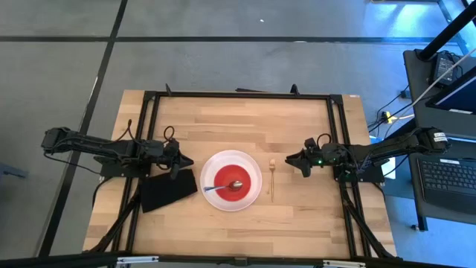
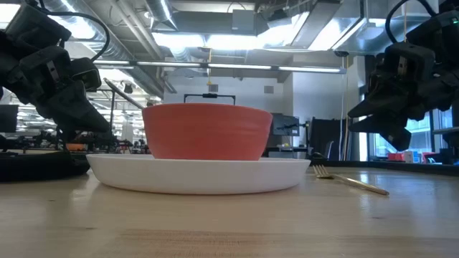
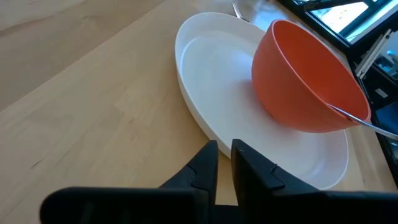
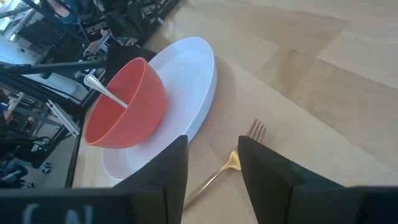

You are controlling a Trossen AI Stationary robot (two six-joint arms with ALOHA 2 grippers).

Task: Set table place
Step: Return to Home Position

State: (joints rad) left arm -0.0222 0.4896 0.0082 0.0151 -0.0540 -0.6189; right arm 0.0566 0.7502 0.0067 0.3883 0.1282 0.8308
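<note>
A round white plate (image 1: 253,195) lies on the light-wood table (image 1: 223,123) near its middle. A red bowl (image 1: 239,175) stands on the plate, and a silver spoon (image 1: 227,186) rests in the bowl with its handle over the left rim. A slim gold-coloured fork (image 1: 272,181) lies flat on the table just right of the plate, tines toward the far edge. My left gripper (image 1: 176,167) hovers left of the plate, shut and empty (image 3: 224,158). My right gripper (image 1: 300,161) hovers right of the fork, open and empty (image 4: 211,165).
A black folded cloth (image 1: 168,190) lies on the table left of the plate, under my left gripper. The black frame (image 1: 338,141) edges the table. Bare wood lies on the far half and along the near edge.
</note>
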